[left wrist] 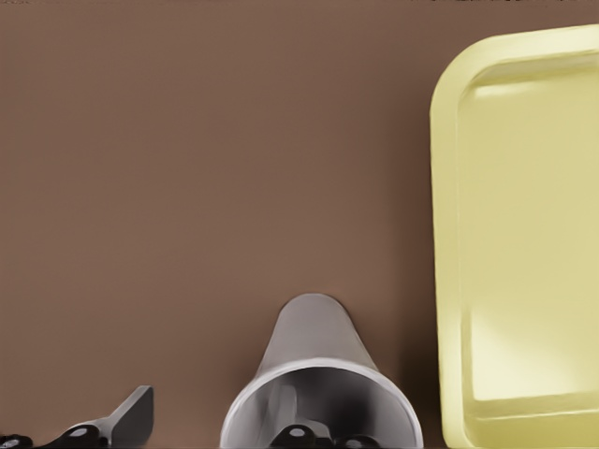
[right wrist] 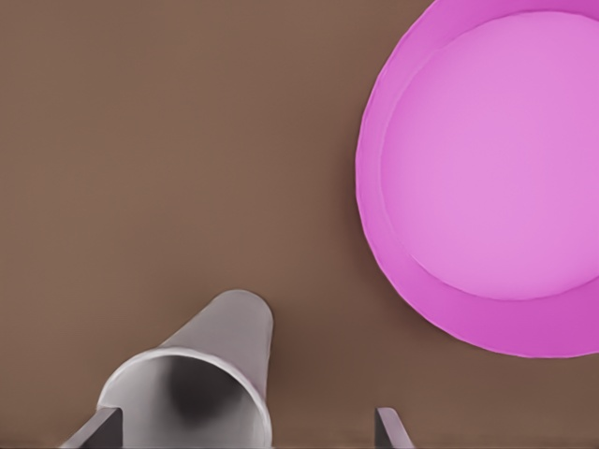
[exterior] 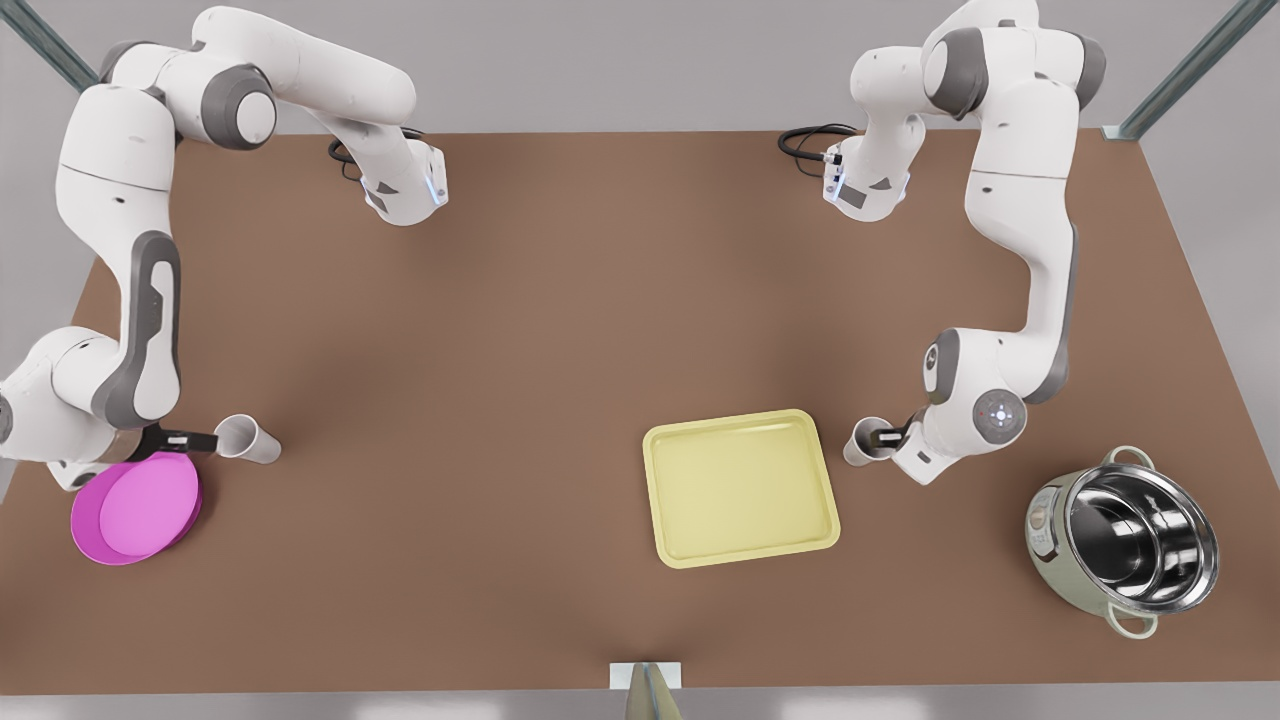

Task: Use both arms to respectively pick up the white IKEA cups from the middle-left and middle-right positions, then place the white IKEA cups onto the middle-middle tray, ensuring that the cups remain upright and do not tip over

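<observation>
While neither cup is lifted yet, both arms are down at grasp position, so I'd call this the pre-grasp stage.

Left gripper (left wrist: 223, 417): jaws spread. One dark finger sits inside the mouth of its cup (left wrist: 318, 374) and the other is outside, clear of the wall. It looks set for a rim pinch, not closed. That cup stands upright on the table just beside the tray (left wrist: 449, 234), on the front view's right.

Right gripper (right wrist: 245, 423): jaws wide, straddling the other cup (right wrist: 192, 383), with the rim close against one finger. That cup is upright near the magenta plate (right wrist: 487, 187), well apart from the tray.

Left to do: close, lift, carry and set down both cups. The right arm has the longer haul.

Materials:
- Cups: plain off-white tapered tumblers, smooth, no handle.
- Tray: pale yellow, flat, rounded corners, low rim, nothing on it.
- Table (exterior: 520, 300): matte brown.
- Steel pot (exterior: 1125, 540): shiny, off to the side.
</observation>
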Robot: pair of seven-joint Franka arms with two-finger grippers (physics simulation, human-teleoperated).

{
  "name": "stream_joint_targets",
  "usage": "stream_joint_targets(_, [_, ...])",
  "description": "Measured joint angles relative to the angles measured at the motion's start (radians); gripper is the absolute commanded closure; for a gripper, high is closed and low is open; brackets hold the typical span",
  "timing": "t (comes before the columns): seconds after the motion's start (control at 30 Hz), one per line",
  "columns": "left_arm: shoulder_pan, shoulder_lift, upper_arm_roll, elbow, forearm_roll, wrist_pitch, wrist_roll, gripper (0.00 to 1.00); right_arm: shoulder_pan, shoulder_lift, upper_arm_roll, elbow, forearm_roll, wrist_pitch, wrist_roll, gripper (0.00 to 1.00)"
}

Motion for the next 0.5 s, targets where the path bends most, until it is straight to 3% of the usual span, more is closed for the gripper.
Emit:
stream_joint_targets(0.03, [0.0,0.003,0.0,-0.001,-0.009,0.008,-0.002,0.57,-0.001,0.004,0.0,-0.013,-0.006,0.015,-0.008,0.0])
stream_joint_targets(0.2, [0.0,0.016,-0.005,-0.003,-0.063,0.03,-0.005,0.58,-0.023,0.02,0.0,-0.068,-0.022,0.085,-0.042,0.0])
stream_joint_targets(0.3, [0.0,0.017,-0.007,-0.003,-0.077,0.032,-0.006,0.65,-0.027,0.029,-0.001,-0.087,-0.03,0.109,-0.061,0.0])
stream_joint_targets(0.33, [0.0,0.015,-0.007,-0.003,-0.079,0.032,-0.007,0.73,-0.026,0.034,0.0,-0.089,-0.033,0.115,-0.067,0.0])
stream_joint_targets(0.43, [-0.001,0.001,-0.013,0.0,-0.082,0.029,-0.008,0.76,-0.021,0.053,0.005,-0.085,-0.038,0.127,-0.083,0.02])
stream_joint_targets(0.47, [-0.001,-0.006,-0.014,0.002,-0.081,0.025,-0.008,0.78,-0.016,0.06,0.006,-0.081,-0.038,0.13,-0.087,0.12])
stream_joint_targets(0.5, [-0.002,-0.012,-0.014,0.003,-0.08,0.022,-0.009,0.78,-0.012,0.07,0.007,-0.076,-0.04,0.133,-0.092,0.31])
